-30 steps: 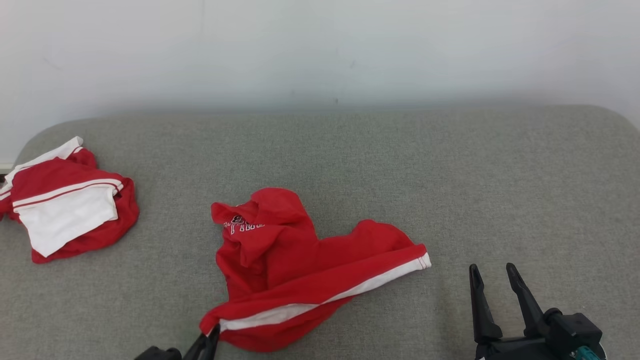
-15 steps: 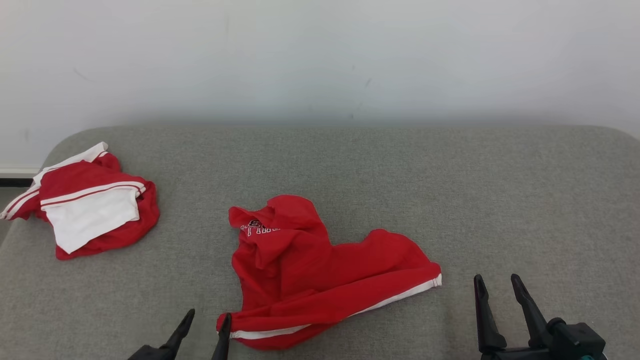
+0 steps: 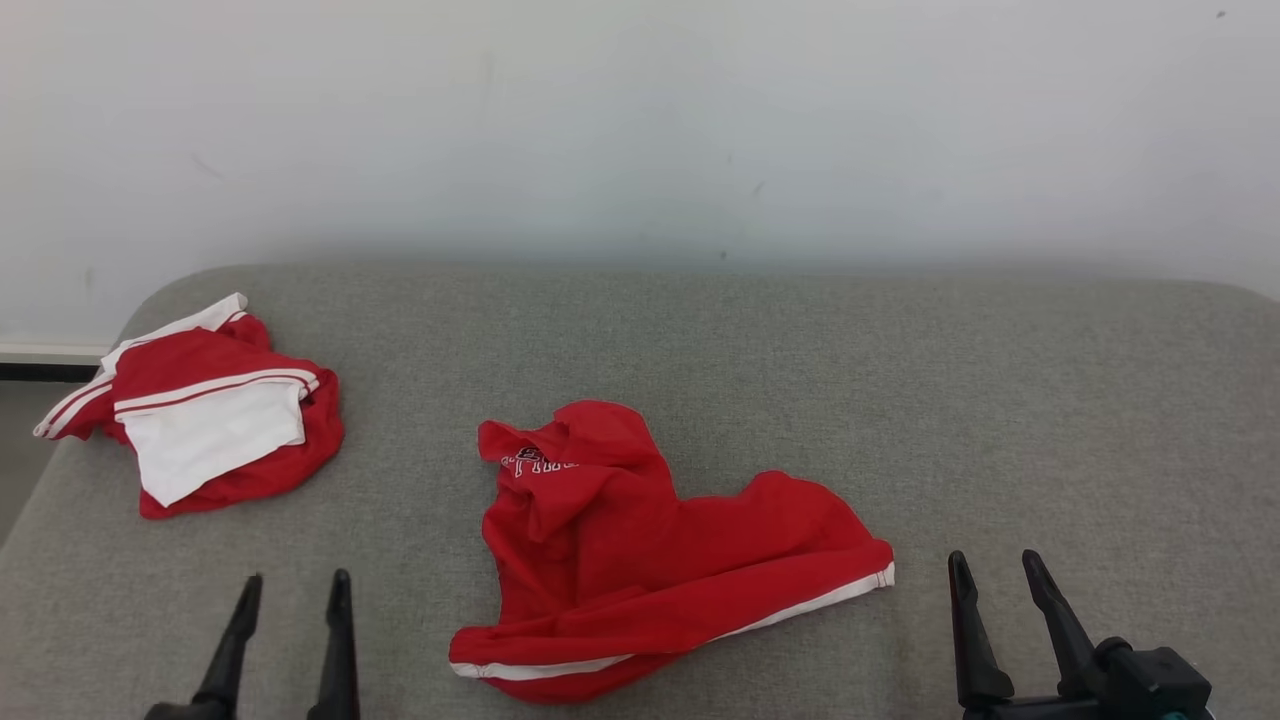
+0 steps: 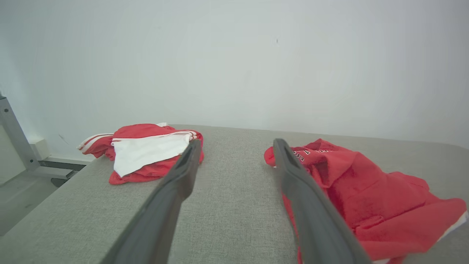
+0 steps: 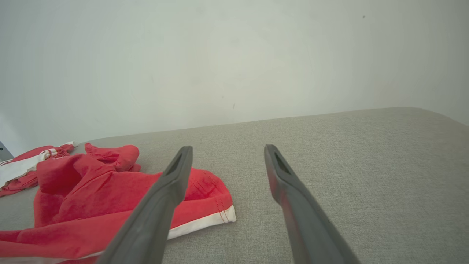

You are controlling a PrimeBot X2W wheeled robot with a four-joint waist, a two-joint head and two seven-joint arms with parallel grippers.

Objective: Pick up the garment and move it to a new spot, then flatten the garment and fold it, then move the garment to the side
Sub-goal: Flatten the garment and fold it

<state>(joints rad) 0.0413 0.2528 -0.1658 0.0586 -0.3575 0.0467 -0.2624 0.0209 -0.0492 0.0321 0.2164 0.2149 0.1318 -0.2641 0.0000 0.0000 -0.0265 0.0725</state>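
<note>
Two garments, red garment [image 3: 640,560] and red-and-white garment [image 3: 220,420], on one couch [image 3: 900,400].

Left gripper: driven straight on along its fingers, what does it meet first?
Probably the wall behind: the left gripper points over the gap between the folded red-and-white garment and the crumpled red garment, though a finger might brush the folded one.

The garment [image 3: 650,560] in the middle is dyed bright red, edged with a white band, and printed with white lettering at its far end. The other garment [image 3: 210,420] at the far left is made up of red and white panels with thin stripes. The cushion [image 3: 900,400] is covered in grey weave, the wall [image 3: 640,120] painted off-white, the left gripper [image 3: 297,578] and right gripper [image 3: 993,556] finished in black.
</note>
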